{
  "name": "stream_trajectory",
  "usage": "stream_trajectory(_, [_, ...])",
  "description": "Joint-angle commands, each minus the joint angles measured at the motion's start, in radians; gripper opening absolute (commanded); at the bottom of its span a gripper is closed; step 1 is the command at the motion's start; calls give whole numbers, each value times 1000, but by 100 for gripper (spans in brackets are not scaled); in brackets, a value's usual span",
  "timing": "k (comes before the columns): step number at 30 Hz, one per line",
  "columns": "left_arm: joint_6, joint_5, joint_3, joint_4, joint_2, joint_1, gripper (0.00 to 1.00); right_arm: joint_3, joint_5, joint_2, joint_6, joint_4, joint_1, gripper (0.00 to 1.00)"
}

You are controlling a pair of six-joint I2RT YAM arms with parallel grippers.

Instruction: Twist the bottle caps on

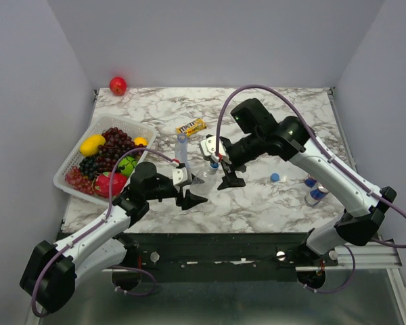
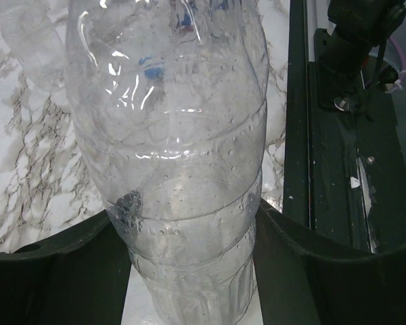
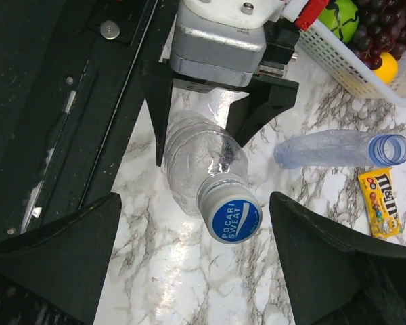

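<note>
My left gripper (image 1: 191,196) (image 2: 188,230) is shut on the lower body of a wide clear bottle (image 2: 169,149) (image 1: 204,174) held up above the marble. That bottle has a blue-topped cap (image 3: 234,219) (image 1: 214,164) on its neck. My right gripper (image 1: 229,177) (image 3: 195,198) is open, its fingers wide apart on either side of that cap without touching it. A slim blue-tinted bottle (image 1: 183,148) (image 3: 338,149) stands uncapped just beyond. A loose blue cap (image 1: 275,177) lies on the table right of my right gripper. A third bottle is in view.
A white basket (image 1: 74,157) of fruit stands at the left. A yellow candy pack (image 1: 191,126) (image 3: 380,201) lies behind the bottles. Two blue-and-silver cans (image 1: 314,190) stand at the right. A red apple (image 1: 118,85) sits at the far left corner.
</note>
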Motion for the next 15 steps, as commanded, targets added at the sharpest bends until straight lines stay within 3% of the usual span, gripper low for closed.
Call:
stream_trajectory(1, [-71, -10, -5, 84, -6, 24, 0, -18, 12, -23, -3, -21, 6, 97])
stream_trajectory(15, [-179, -30, -17, 166, -14, 66, 0, -97, 124, -47, 75, 19, 6, 98])
